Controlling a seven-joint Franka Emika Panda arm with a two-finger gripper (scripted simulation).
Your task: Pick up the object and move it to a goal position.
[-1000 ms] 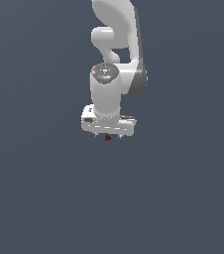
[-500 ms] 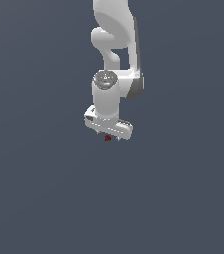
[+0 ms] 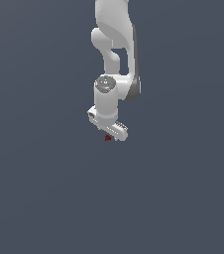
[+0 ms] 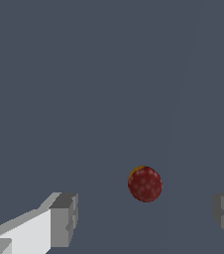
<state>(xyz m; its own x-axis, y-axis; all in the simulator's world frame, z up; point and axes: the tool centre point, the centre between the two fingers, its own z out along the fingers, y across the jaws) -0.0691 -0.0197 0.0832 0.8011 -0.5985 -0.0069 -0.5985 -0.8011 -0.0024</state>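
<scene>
The object (image 4: 144, 184) is a small dark-red ball with a yellow-orange patch on one side. In the wrist view it lies between my two grey fingertips (image 4: 64, 218), nearer the middle of the gap and touching neither. My gripper (image 4: 146, 216) is open wide. In the exterior view the white hand points down, with the gripper (image 3: 110, 135) right over the object (image 3: 107, 138), which shows as a red dot below the hand. The hand hides little or none of it there.
A plain dark grey-blue surface (image 3: 44, 198) fills both views. The white arm (image 3: 115, 44) rises from the hand to the exterior view's top edge. Nothing else shows.
The hand has turned about its vertical axis, so its bar now slants in the exterior view. The red object stays at the same spot below it.
</scene>
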